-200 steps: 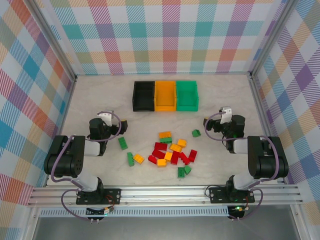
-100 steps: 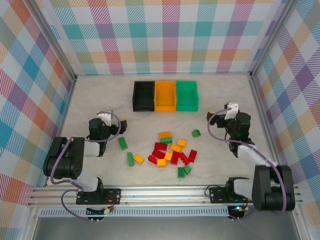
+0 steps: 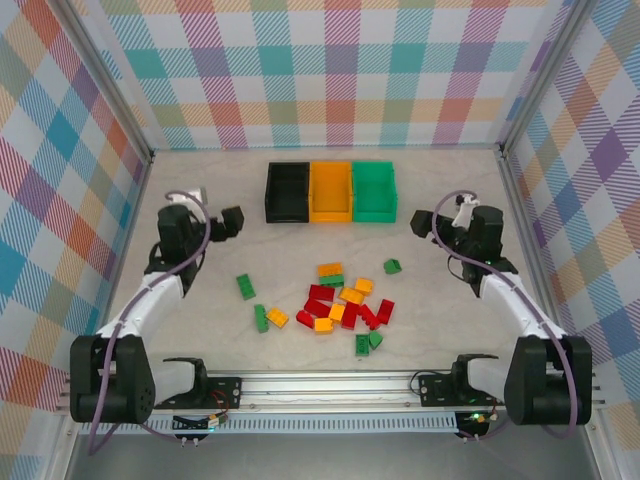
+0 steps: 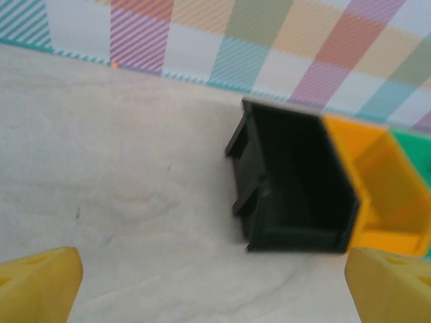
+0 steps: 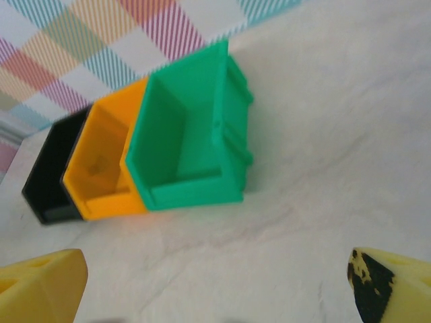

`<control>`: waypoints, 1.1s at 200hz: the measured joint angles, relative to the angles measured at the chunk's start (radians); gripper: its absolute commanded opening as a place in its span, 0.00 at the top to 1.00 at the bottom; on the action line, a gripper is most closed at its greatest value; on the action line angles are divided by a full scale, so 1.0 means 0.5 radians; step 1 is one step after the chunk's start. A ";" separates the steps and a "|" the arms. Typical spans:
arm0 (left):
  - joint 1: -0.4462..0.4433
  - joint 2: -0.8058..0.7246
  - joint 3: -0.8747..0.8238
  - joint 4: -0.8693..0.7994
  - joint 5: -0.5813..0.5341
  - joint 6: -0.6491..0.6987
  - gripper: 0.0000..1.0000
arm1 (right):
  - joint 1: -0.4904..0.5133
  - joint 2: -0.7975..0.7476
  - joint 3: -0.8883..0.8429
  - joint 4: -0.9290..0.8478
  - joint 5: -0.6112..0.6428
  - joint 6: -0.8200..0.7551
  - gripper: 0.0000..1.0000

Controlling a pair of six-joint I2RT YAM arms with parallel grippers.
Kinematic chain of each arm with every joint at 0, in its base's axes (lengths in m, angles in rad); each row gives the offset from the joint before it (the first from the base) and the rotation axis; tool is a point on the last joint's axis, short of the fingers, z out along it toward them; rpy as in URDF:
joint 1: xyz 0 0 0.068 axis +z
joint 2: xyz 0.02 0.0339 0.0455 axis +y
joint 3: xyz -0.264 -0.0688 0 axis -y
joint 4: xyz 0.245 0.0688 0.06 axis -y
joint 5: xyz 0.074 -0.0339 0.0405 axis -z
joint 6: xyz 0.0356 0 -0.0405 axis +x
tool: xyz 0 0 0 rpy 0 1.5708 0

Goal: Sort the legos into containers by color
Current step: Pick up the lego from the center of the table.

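The three bins are standing side by side, touching, at the far middle of the table: the black bin on the left, the orange bin in the middle and the green bin on the right. The legos are lying on the table nearer the arms, outside the bins. Most are bunching in a red, orange and green heap, with a few green ones straying to either side.

The left gripper is hanging just left of the black bin, well apart from the legos. In its wrist view its yellow fingers are standing spread wide, with bare table between them and the black bin ahead.

The right gripper is hanging just right of the green bin. Its fingers are likewise standing wide apart over bare table, facing the green bin. Plaid walls are enclosing the table.
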 measured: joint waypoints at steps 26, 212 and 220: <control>0.000 -0.027 0.083 -0.139 0.278 -0.298 0.00 | 0.178 0.080 0.011 -0.065 -0.005 0.041 0.01; -1.488 1.435 1.357 -1.610 -0.393 -0.658 0.10 | 0.851 0.276 0.006 -0.099 0.777 -0.004 0.01; -1.511 1.507 1.427 -1.649 -0.422 -0.652 0.10 | 0.851 0.266 0.005 -0.098 0.798 -0.003 0.01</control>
